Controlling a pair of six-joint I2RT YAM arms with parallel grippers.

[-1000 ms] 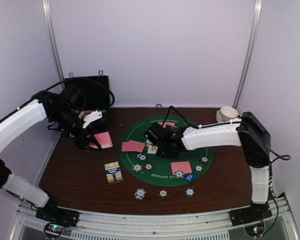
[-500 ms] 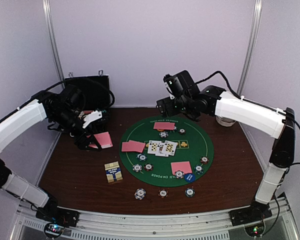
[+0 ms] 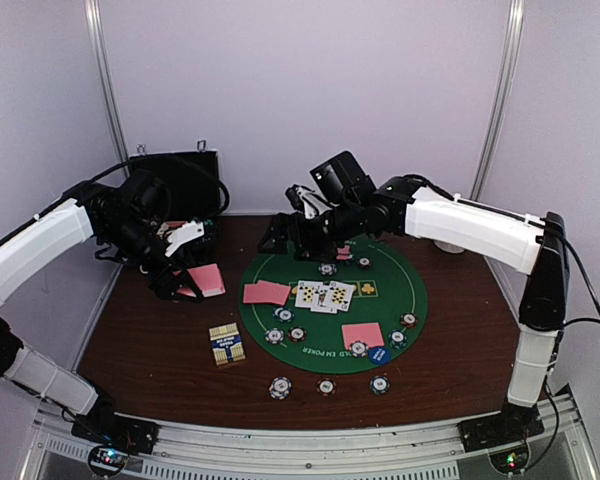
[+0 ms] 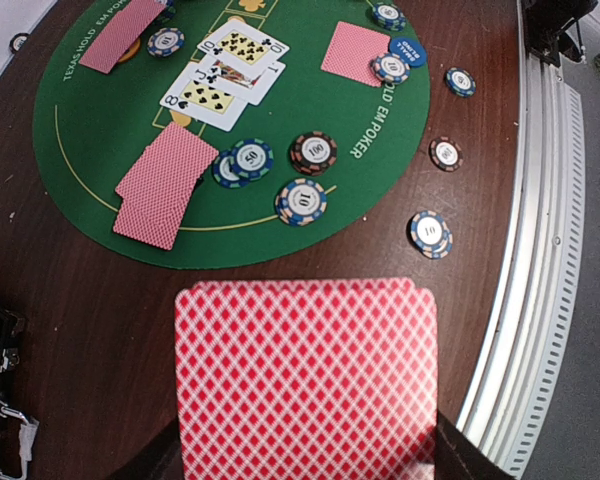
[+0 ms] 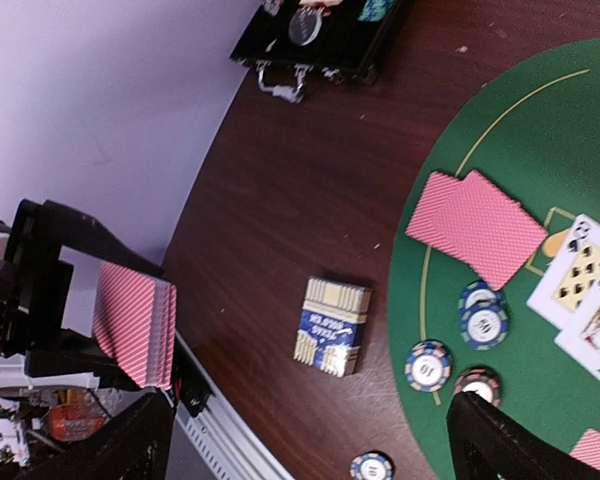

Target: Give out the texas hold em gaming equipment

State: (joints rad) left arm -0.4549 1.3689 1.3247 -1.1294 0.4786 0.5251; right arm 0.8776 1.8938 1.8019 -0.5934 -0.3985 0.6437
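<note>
Three chips out front, one deck in the left pincer

Three round, stripe-edged chips (image 3: pixel 326 386) lie in a row on the bare brown wooden table (image 3: pixel 160 350), nearest the arm bases and off the mat. Just beyond them to the left, a small blue and gold card box (image 3: pixel 226 344) lies flat; whether anything is in it cannot be told.

The round green felt mat (image 3: pixel 400 285) carries further chips, some in short stacks, and a blue disc (image 3: pixel 379 354) at its near rim. Pink diamond-backed cards (image 3: pixel 266 292) lie on it in three places: a fanned pair at the left rim, and more toward the near right and at the far side. At its centre, face-up cards (image 4: pixel 220 85) overlap: an eight of clubs, a jack, and a ten.

Left of the mat, the left pincer (image 3: pixel 175 285) is clamped on a thick deck (image 4: pixel 305 375) of pink-backed cards above the wood. In the left wrist view the deck hides the fingers except for two dark tips at the bottom edge.

The right pincer (image 5: pixel 310 430) hangs over the mat's far left rim, jaws wide, nothing between them.

At the far left a black hard case (image 3: pixel 180 185) stands open with its lid upright. The right wrist view shows round things inside, cut by the frame and too small to name. At the far right a white bowl (image 3: pixel 443 243) is mostly hidden behind the right arm, its inside unseen.
</note>
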